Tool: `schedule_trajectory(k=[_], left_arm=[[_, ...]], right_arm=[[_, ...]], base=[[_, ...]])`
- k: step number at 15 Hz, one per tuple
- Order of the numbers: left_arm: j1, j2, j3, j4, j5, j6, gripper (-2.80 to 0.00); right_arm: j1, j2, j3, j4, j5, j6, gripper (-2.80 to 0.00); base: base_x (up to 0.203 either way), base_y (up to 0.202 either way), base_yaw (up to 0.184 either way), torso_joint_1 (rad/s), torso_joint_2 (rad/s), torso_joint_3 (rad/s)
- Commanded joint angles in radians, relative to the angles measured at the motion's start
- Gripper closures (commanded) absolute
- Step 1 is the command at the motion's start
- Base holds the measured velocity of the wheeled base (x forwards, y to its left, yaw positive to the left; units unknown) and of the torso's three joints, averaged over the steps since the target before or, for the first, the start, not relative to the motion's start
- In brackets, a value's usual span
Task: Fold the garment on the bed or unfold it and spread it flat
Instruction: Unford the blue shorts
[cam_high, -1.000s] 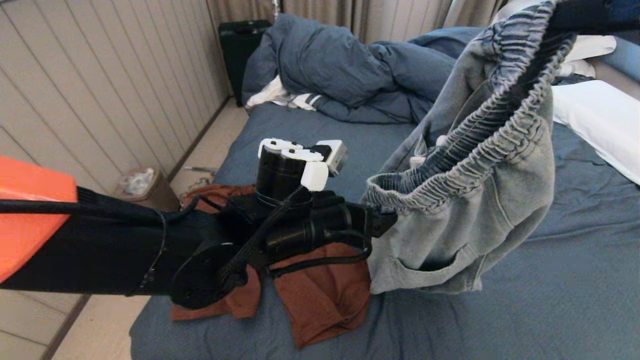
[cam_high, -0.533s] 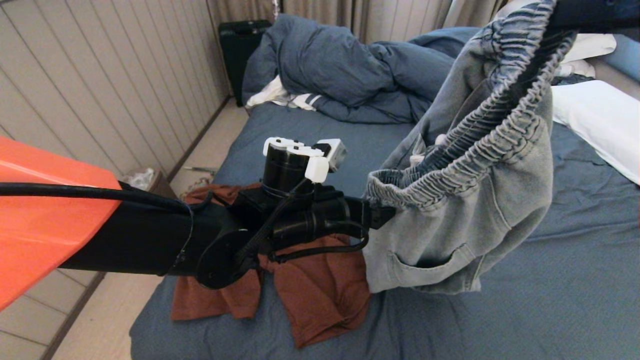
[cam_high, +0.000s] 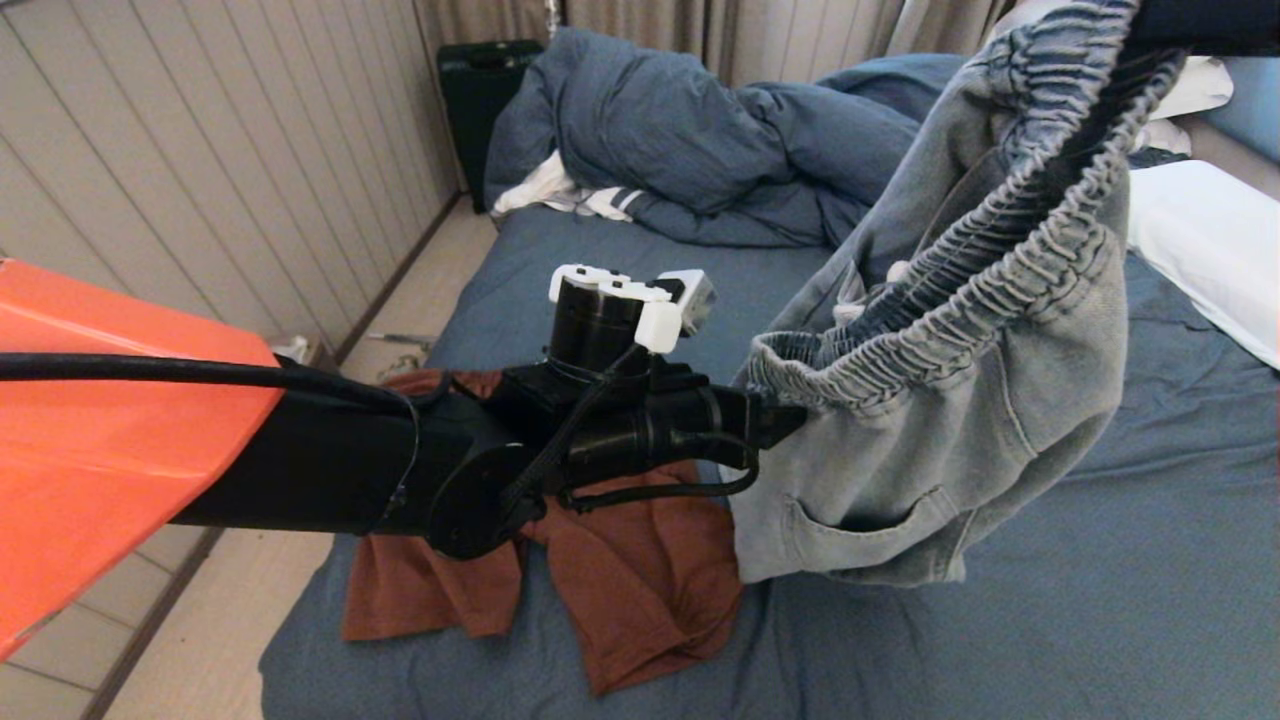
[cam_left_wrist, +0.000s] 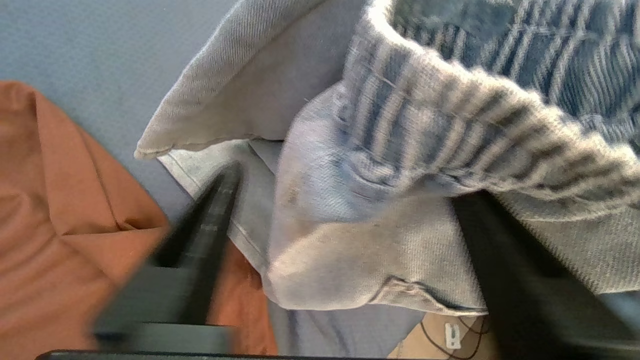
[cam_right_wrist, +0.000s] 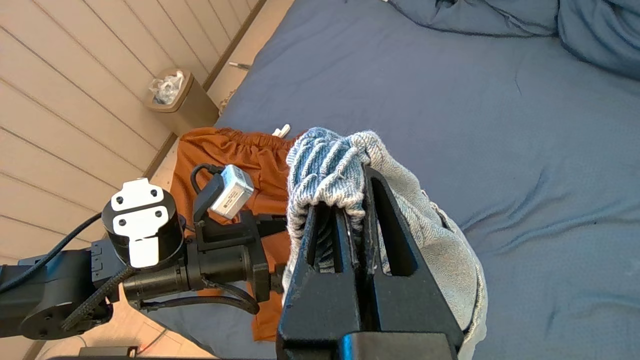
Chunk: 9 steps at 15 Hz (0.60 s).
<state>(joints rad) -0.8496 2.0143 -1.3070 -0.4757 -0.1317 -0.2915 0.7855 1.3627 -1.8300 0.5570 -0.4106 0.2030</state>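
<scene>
The right gripper (cam_right_wrist: 350, 220) is up high at the top right of the head view, fingers pinched tight on the elastic waistband of the grey shorts (cam_high: 960, 400), and the garment hangs from it like a bag, its lower hem just brushing the bed (cam_high: 1100, 600). Now the left gripper (cam_left_wrist: 345, 235) — over the last second that arm has pushed a little further forward and toward the shorts, and the fingers, spread wide a moment ago, are coming in around the low end of the waistband. In the left wrist view one dark finger (cam_left_wrist: 210, 225) sits on one side of the fabric fold and the other on the far side, denim between them, with a gap still showing, so it is half open and not yet clamped on anything. The shorts themselves have barely shifted; the waistband loop has lifted a touch. What does that mean? Looks like the second grip is about to land, and once both ends of the waistband are held the robot can stretch it out and lay the shorts flat on the sheet. Underneath the left arm the rust shorts lie crumpled near the bed's edge, untouched, and the duvet (cam_high: 680, 140) is heaped at the far end.
</scene>
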Motion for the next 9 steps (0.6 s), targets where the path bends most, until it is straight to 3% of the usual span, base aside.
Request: schedule_trajectory(k=[1, 6, 9], left_arm=[[0.0, -0.004, -0.001, -0.004, 0.0, -0.003, 0.0], [-0.002, -0.052, 0.011, -0.003, 0.0, -0.005, 0.0], [-0.002, -0.159, 0.026, 0.026, 0.0, -0.009, 0.0]], right_arm=[[-0.002, -0.001, -0.002, 0.003, -0.002, 0.001, 0.0], [-0.014, -0.002, -0.003, 0.001, -0.004, 0.001, 0.0], [-0.084, -0.006, -0.003, 0.003, -0.004, 0.001, 0.0]], base=[[0.0, 0.0, 0.0, 0.0, 0.0, 0.0], [0.0, 0.0, 0.0, 0.0, 0.0, 0.0], [0.0, 0.0, 0.0, 0.0, 0.0, 0.0]])
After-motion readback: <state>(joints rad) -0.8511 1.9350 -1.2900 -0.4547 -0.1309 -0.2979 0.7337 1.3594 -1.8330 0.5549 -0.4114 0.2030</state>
